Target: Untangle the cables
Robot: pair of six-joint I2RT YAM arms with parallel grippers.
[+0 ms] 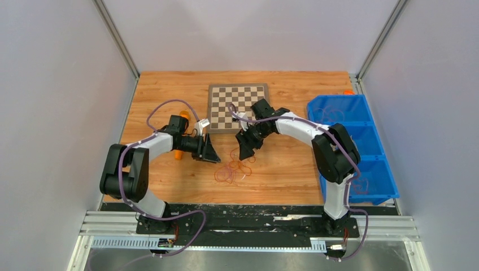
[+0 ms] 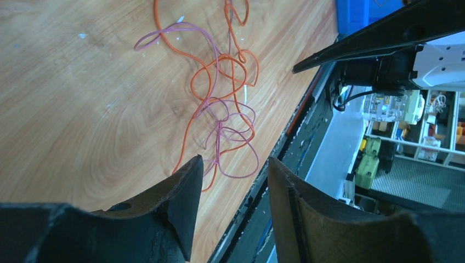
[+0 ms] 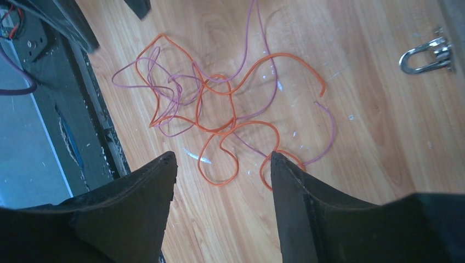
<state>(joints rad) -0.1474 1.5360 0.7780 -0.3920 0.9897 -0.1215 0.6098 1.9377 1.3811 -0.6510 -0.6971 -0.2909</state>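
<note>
Cables point(image 1: 231, 169) on table point(image 1: 294, 169) before chessboard point(image 1: 237, 101); more, seemingly, in bins point(image 1: 339, 99) right.

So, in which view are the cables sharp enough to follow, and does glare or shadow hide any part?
Top external: even light, but the cables are small and faint, and the loops merge. Left wrist: strands sharp, orange and lilac distinct; the left gripper is a dark foreground. Right wrist: sharp, small white glints on the table, no strand lost; the right gripper is dark too.

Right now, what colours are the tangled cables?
The cables are orange and light purple; clearest in the right wrist view.
</note>
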